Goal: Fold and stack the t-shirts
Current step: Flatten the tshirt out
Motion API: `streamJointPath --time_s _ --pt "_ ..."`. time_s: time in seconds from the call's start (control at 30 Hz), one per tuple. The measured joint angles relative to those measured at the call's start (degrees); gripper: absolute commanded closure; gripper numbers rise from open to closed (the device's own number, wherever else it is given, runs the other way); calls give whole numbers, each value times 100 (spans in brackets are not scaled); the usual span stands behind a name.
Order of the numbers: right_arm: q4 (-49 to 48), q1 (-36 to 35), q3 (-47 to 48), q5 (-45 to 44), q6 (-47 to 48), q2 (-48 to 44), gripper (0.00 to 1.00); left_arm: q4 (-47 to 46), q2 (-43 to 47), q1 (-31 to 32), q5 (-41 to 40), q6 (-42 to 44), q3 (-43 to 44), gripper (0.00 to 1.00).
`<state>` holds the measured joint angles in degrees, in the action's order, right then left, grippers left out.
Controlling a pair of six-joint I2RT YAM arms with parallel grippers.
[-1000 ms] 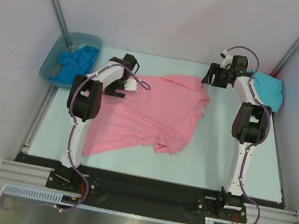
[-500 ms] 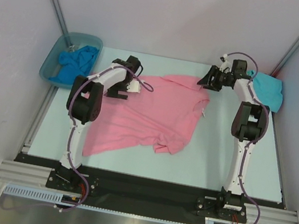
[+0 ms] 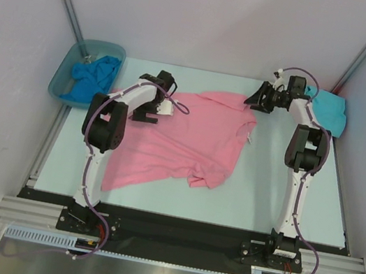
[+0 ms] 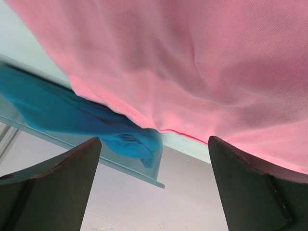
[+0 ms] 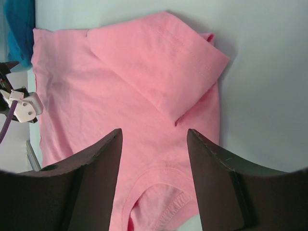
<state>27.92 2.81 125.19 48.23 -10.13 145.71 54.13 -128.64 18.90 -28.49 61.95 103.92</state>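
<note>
The large pink t-shirt (image 3: 183,133) lies spread on the table, one sleeve folded under at the near right. My left gripper (image 3: 164,105) is open and empty over the shirt's far left edge; its wrist view shows the pink cloth (image 4: 202,62) close above the open jaws. My right gripper (image 3: 255,100) is open and empty above the collar (image 5: 168,202) at the shirt's far right. A turquoise t-shirt (image 3: 329,110) lies folded at the far right. A brighter blue t-shirt (image 3: 93,75) is bundled in the tub. The red one is out of view.
The translucent grey-blue plastic tub (image 3: 67,70) stands at the far left corner, off the mat's edge; it also shows in the left wrist view (image 4: 120,166). White walls close in the table on three sides.
The right gripper has swung slightly right and down toward the collar. The left gripper has shifted a little right along the shirt's far edge. The shirt has not moved.
</note>
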Motion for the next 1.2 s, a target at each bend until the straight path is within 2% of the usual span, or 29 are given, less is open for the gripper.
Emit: streamJointPath --time_s 0.57,0.8,0.93,0.97,1.0,1.03,1.07,1.2 --pt "-205 -72 223 240 -144 407 41 -2 2 0 -11 4 -2 0" --pt "-308 -197 354 271 -203 540 47 -2 2 0 -13 7 -2 0" --pt "-348 -243 389 271 -205 603 63 0 2 0 -13 7 0 0" --pt "-350 -269 391 273 -208 612 75 -2 2 0 -13 4 0 0" --pt "-356 -306 391 267 -190 614 83 -2 2 0 -13 7 0 0" --pt "-356 -321 391 269 -195 616 97 -2 2 0 -13 4 0 0" --pt "-354 -341 393 264 -192 616 100 0 2 0 -13 4 0 0" --pt "-313 -424 422 260 -133 616 100 -2 2 0 -13 4 0 0"
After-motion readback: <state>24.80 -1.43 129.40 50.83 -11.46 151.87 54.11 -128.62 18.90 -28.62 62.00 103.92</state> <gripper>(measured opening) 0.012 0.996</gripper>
